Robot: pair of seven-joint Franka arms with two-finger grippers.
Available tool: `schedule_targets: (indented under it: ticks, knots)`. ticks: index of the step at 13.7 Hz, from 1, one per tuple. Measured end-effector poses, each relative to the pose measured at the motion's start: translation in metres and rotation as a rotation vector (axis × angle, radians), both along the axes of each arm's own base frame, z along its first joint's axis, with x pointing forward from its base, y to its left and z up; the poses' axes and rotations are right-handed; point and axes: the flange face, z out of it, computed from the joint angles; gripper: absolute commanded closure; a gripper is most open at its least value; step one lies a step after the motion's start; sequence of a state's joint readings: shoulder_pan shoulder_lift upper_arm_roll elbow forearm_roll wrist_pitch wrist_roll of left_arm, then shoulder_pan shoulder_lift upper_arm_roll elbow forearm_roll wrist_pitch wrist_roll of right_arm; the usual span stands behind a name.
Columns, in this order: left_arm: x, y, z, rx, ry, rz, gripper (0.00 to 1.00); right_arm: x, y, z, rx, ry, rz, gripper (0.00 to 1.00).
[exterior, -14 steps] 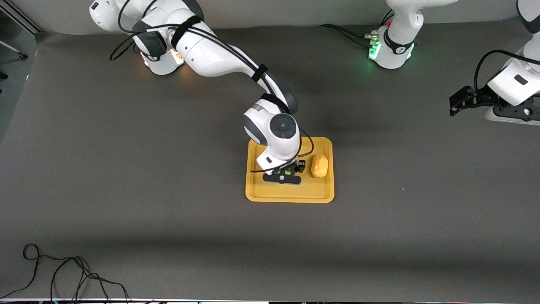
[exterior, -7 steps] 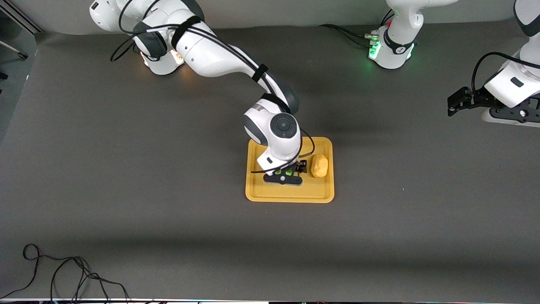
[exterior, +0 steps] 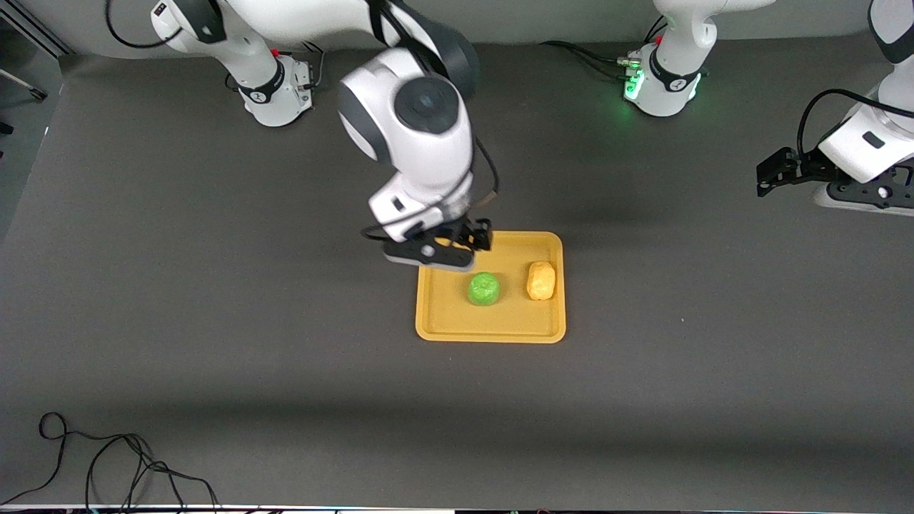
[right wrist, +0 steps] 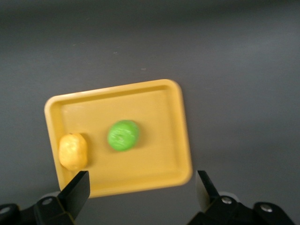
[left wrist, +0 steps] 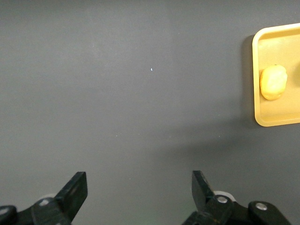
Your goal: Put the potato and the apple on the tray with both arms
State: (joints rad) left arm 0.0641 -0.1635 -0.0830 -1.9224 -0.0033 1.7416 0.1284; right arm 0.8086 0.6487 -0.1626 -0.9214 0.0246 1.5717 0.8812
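Apple and potato both lie on the tray; both claws are empty and spread wide.

In the front view, the right gripper (exterior: 457,246) hangs just left of centre frame, over the tray's (exterior: 490,332) upper-left corner, fingers wide apart and holding nothing. Just below and right of it, at centre frame, the green apple (exterior: 483,288) sits in the middle of the tray, with the potato (exterior: 540,280) beside it toward the tray's right edge, the two apart. At the far right edge of the frame, the left gripper (exterior: 771,171) waits above bare table, well away from the tray, fingers spread wide and empty.
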Motion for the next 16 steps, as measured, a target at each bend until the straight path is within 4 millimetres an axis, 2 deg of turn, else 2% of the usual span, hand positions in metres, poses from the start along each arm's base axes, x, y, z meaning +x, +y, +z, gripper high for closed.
schedule_targets:
  ticks: [2,4,5,6,8,10,12,14,16]
  knots:
    - [0.0,0.0,0.0,0.0,0.0,0.0,0.01,-0.003,-0.039,0.034,-0.037,0.028,0.022,0.0]
    - [0.0,0.0,0.0,0.0,0.001,0.0,0.01,0.003,-0.087,0.052,-0.059,0.047,0.059,0.0]
    - [0.0,0.0,0.0,0.0,0.001,0.0,0.01,0.01,-0.119,0.058,-0.062,0.061,0.067,0.0]
    - [0.0,0.0,0.0,0.0,0.001,0.0,0.01,0.017,-0.158,0.063,-0.053,0.079,0.07,0.0]
    - [0.0,0.0,-0.001,0.0,0.001,0.0,0.01,0.03,-0.25,0.073,-0.013,0.103,0.086,0.0]
    - [0.0,0.0,-0.001,0.0,0.002,-0.001,0.01,0.028,-0.336,0.078,0.031,0.112,0.098,0.0]
    - [0.0,0.0,-0.001,0.0,0.002,-0.001,0.01,0.018,-0.406,0.082,0.061,0.112,0.107,0.0]
    - [0.0,0.0,-0.001,0.0,0.002,-0.001,0.01,0.014,-0.451,0.084,0.072,0.103,0.108,0.0]
    - [-0.001,0.0,0.0,0.001,0.0,0.0,0.0,0.013,-0.479,0.084,0.075,0.098,0.102,0.0]
